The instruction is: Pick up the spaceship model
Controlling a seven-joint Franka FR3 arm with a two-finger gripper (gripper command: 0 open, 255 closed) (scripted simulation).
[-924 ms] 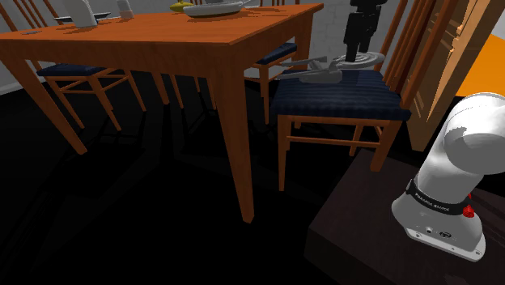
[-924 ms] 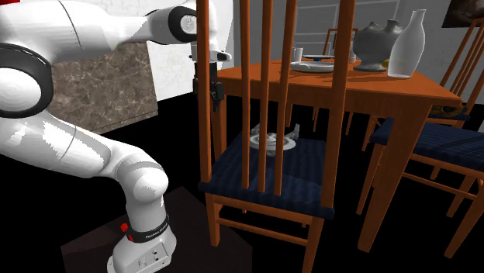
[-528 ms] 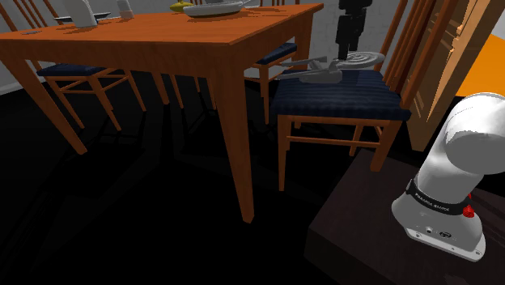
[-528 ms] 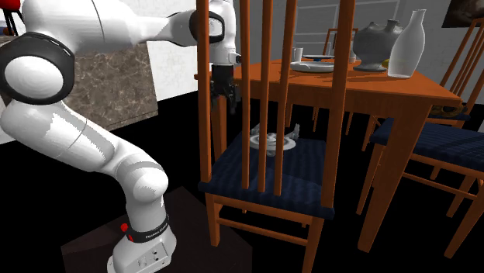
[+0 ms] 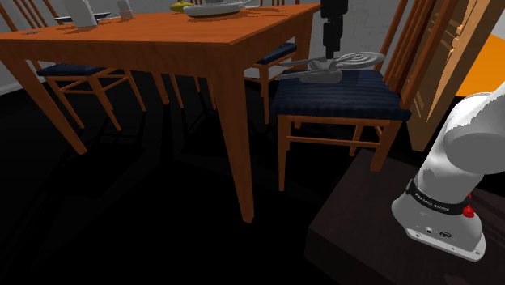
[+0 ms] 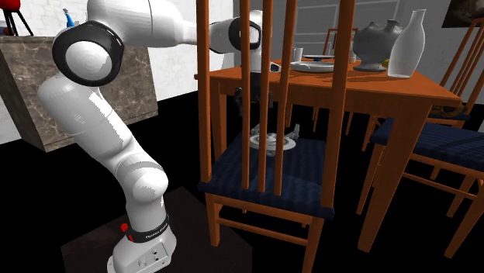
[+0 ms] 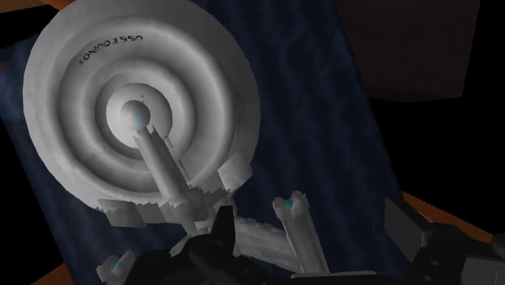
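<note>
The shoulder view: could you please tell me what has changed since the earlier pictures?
The claw moved toward the shoulder view's left over the spaceship model, from its saucer to its rear, open and holding nothing. The model stayed on the chair seat.

Jaws now over rear of spaceship model [image 7: 150,133]

Spaceship model [image 7: 144,121], saucer top: curved dark lettering near rim, runs upside-down as seen from the wrist; "USS" readable, remaining letters unclear.
Arm base band [image 5: 438,205]: small white print on dark ring, too small to read.
</note>
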